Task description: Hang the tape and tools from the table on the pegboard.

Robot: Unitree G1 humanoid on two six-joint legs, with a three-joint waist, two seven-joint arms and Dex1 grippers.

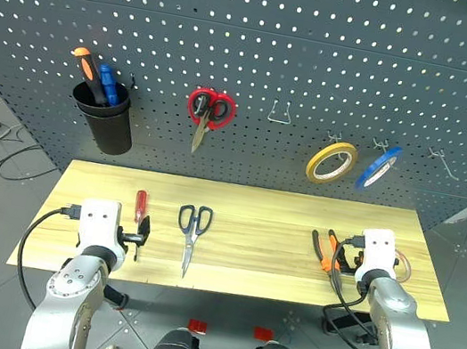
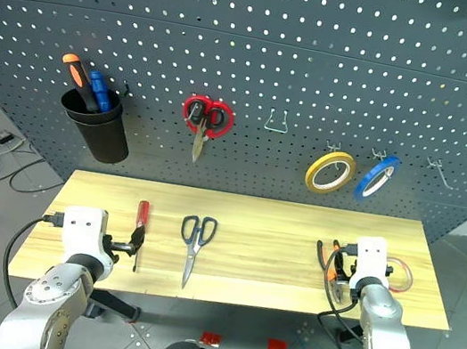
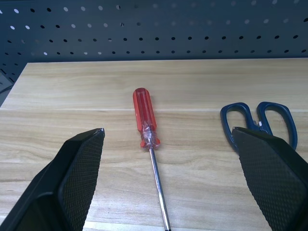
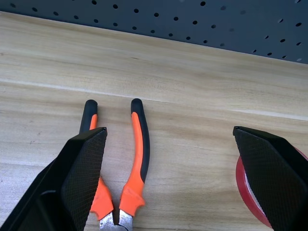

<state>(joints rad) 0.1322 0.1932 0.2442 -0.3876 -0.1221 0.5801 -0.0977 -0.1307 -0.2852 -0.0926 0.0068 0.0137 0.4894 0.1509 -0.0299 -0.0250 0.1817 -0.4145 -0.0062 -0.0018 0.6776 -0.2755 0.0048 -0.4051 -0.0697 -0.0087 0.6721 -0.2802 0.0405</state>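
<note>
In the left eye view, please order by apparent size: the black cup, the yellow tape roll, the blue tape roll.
1. black cup
2. yellow tape roll
3. blue tape roll, seen at an angle, so perhaps similar to the yellow one

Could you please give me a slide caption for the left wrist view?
Open left tool above the table, straddling the red screwdriver beside the blue scissors.
</note>
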